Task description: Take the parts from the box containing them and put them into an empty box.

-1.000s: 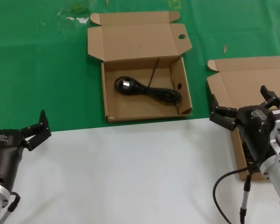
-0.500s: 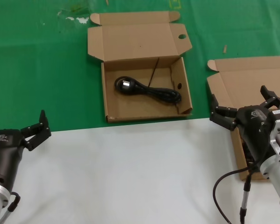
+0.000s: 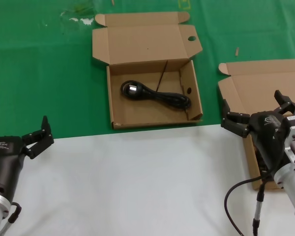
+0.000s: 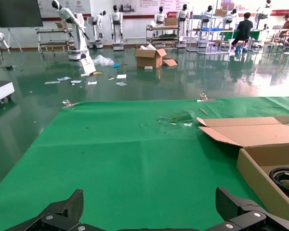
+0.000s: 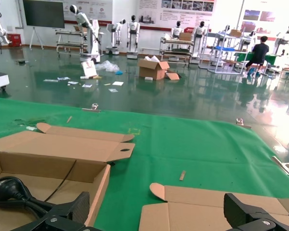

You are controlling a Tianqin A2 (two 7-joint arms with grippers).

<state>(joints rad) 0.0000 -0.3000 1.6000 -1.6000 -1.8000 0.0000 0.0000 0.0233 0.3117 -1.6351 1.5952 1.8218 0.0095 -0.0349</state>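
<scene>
- Progress check: one black power cord [image 3: 155, 95] is already lying coiled in the holed box [image 3: 152, 98] in the upper middle of the head view, pale plug face toward the left end, so I'd say at least one transfer is done.
- That box has a round hole in its lid flap at the upper right and another in its right inner wall, so it reads as the destination box.
- Second cardboard box [image 3: 258, 93] sits at the right edge of the frame, lid open. Its inside is mostly hidden behind the right arm, so I can't tell how many cords are left in there. Judging from that, more pick-and-move work probably remains.
- Right gripper [image 3: 258, 114] hovers over that right-hand box, jaws spread wide with nothing between them. In the right wrist view both finger tips sit far apart at the bottom corners, empty.
- Left gripper [image 3: 37, 136] is parked at the lower left, right at the edge where the green mat [image 3: 44, 73] meets the white table surface [image 3: 137, 187]. Its jaws are wide apart too and hold nothing.
- Cord in the holed box is well apart from both grippers, up and to the left of the right one, up and to the right of the left one. Left wrist view just catches a bit of it at the lower right edge.
</scene>
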